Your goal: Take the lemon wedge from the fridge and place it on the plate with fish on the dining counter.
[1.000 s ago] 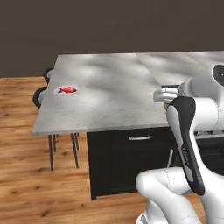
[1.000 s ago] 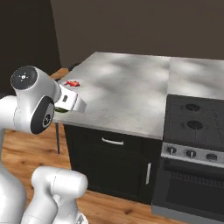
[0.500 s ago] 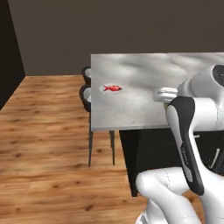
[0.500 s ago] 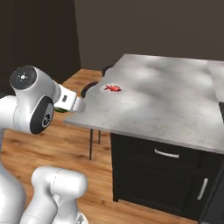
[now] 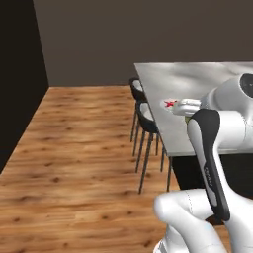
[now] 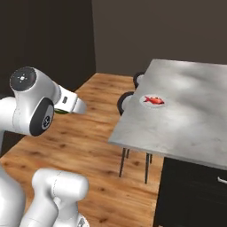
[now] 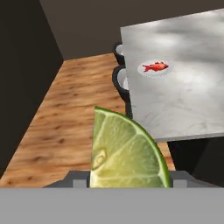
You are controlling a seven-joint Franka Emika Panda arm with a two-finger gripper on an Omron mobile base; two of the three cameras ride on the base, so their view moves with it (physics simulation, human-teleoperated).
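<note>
The lemon wedge (image 7: pixel 124 153) was seen large in the hand view, lodged between the two finger tips of the gripper (image 7: pixel 127 180), its cut yellow-green face turned to the camera and its dark green rind curving down the right side; the jaws were clamped on the lemon wedge, one tip showing at each side of its base. In the right base view a sliver of green (image 6: pixel 61 111) was glimpsed under the white hand, held out over the wooden floor (image 6: pixel 88 133), well apart from the dining counter (image 6: pixel 186 124). On that grey marble slab, near its left edge, the plate (image 6: pixel 154 101) was set, with the red-orange fish (image 6: pixel 154 100) lying on it; in the hand view the plate (image 7: pixel 155 68) and the fish (image 7: pixel 156 67) were found beyond and above the wedge, far from it. Dark stools (image 5: pixel 143 113) were ranged along the counter's left side; a dark wall stood at the far end of the room.
</note>
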